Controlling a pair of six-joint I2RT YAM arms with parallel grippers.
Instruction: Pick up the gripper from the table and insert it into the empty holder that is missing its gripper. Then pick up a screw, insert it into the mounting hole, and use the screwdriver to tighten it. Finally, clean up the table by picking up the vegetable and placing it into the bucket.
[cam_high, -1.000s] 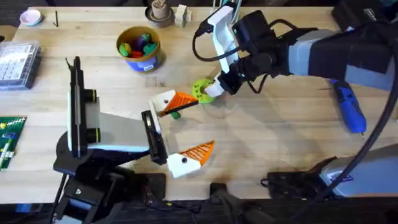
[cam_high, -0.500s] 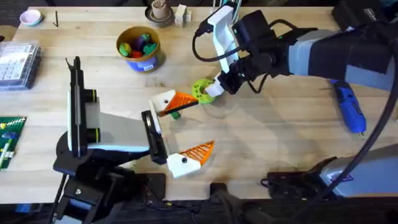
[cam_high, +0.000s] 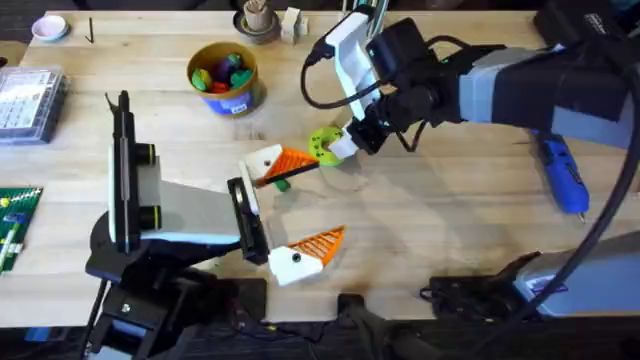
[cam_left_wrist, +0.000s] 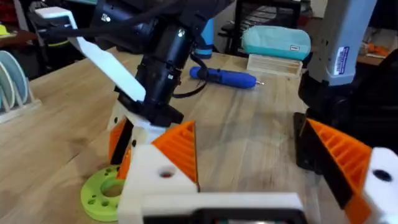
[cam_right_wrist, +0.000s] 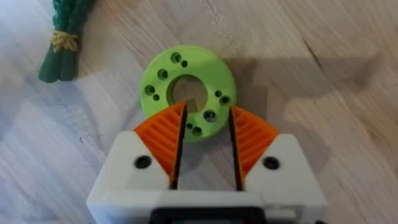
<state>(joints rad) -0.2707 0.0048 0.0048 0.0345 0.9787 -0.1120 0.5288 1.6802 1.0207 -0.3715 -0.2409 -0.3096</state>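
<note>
A lime-green round disc (cam_high: 323, 144) lies mid-table. My right gripper (cam_high: 345, 143) reaches in from the right and hangs just over the disc (cam_right_wrist: 186, 87), open by a narrow gap, with its orange pads (cam_right_wrist: 163, 134) overlapping the disc's rim. My left gripper (cam_high: 297, 207) stands wide open near the front, with white fingers (cam_left_wrist: 163, 177) and orange pads. The dark-green vegetable (cam_high: 282, 184) lies by its far finger and also shows in the right wrist view (cam_right_wrist: 62, 37). The bucket (cam_high: 225, 78) stands at the back left. The blue screwdriver (cam_high: 560, 175) lies at the right. The loose gripper, the empty holder and the screw are out of view.
A clear parts box (cam_high: 30, 100) and a green board (cam_high: 15, 225) sit at the left edge. A brown cup (cam_high: 258, 20) and a pink dish (cam_high: 48, 27) stand at the back. The bucket holds several coloured toys. The bare table (cam_high: 450, 230) shows at the front right.
My right arm's wrist has shifted slightly to the left over the disc. The disc, the vegetable and the left arm have not moved.
</note>
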